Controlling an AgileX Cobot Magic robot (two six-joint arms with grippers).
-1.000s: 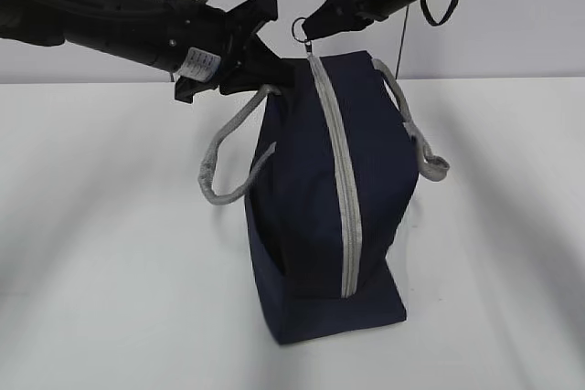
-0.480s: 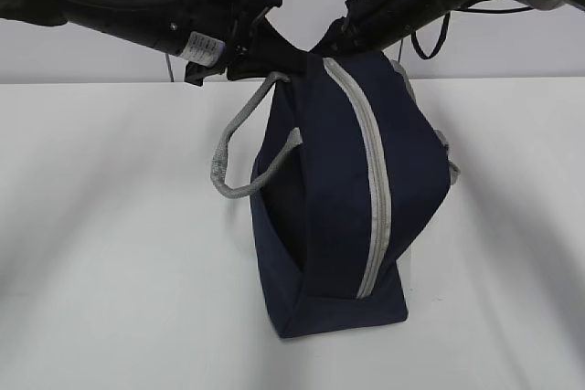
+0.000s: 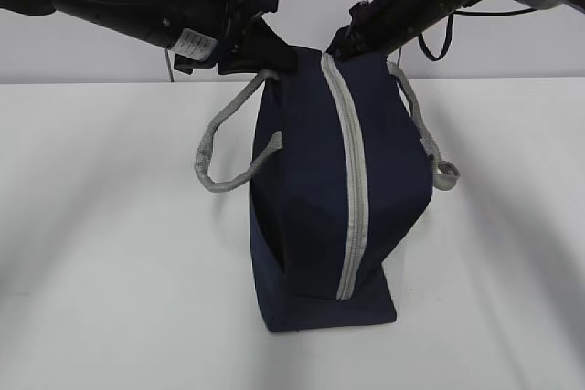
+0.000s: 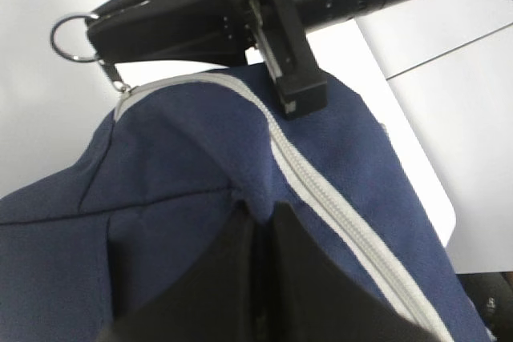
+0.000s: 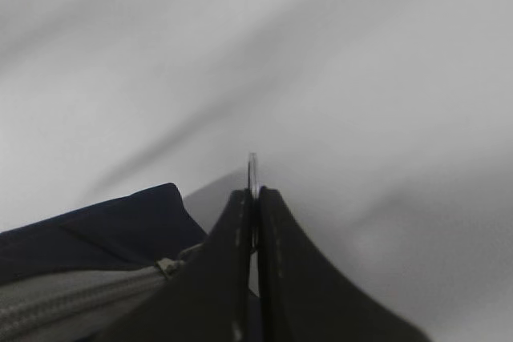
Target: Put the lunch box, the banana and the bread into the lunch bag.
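The navy lunch bag (image 3: 311, 189) stands on end on the white table (image 3: 110, 253), with its grey zipper (image 3: 352, 180) shut along the face turned to the exterior camera. My left gripper (image 3: 274, 59) is shut on a fold of the bag's fabric at its top left; the left wrist view shows the fingers pinching the navy cloth (image 4: 258, 207). My right gripper (image 3: 340, 46) is shut on the zipper's ring pull (image 5: 252, 167) at the bag's top; the ring (image 4: 54, 36) also shows in the left wrist view. The lunch box, banana and bread are out of view.
Grey strap handles hang loose on the bag's left side (image 3: 219, 157) and right side (image 3: 430, 143). Both black arms reach to the bag's top. A pale wall stands behind the table.
The bag's top first swung right and the bag leaned. It now stands straighter, a little further left. Both grippers have kept their hold.
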